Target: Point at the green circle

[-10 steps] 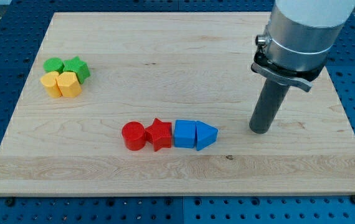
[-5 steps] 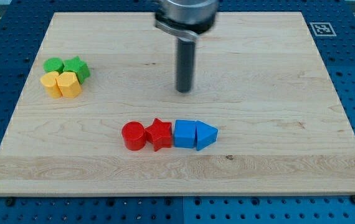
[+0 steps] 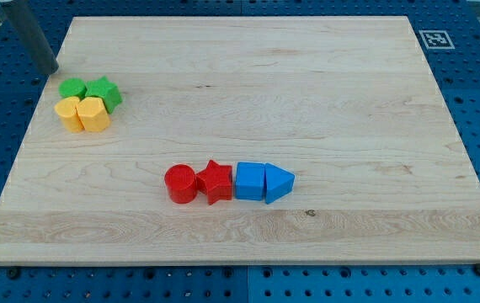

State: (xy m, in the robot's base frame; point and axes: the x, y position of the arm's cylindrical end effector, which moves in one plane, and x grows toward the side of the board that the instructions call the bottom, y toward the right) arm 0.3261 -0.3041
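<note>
The green circle (image 3: 72,87) sits near the view's upper left on the wooden board (image 3: 307,93), touching a green star-like block (image 3: 105,91) on its right. Two yellow blocks (image 3: 82,114) lie just below them. My tip (image 3: 50,71) is at the board's left edge, just above and left of the green circle, a small gap away from it. The rod rises out of the view's top left corner.
A row of blocks lies lower in the middle: a red circle (image 3: 179,183), a red star (image 3: 216,181), a blue square (image 3: 249,180) and a blue triangle (image 3: 280,183). A marker tag (image 3: 437,39) sits off the board's top right corner.
My tip has swept from the board's right side, through the upper middle, to the far upper left beside the green circle. No block has moved.
</note>
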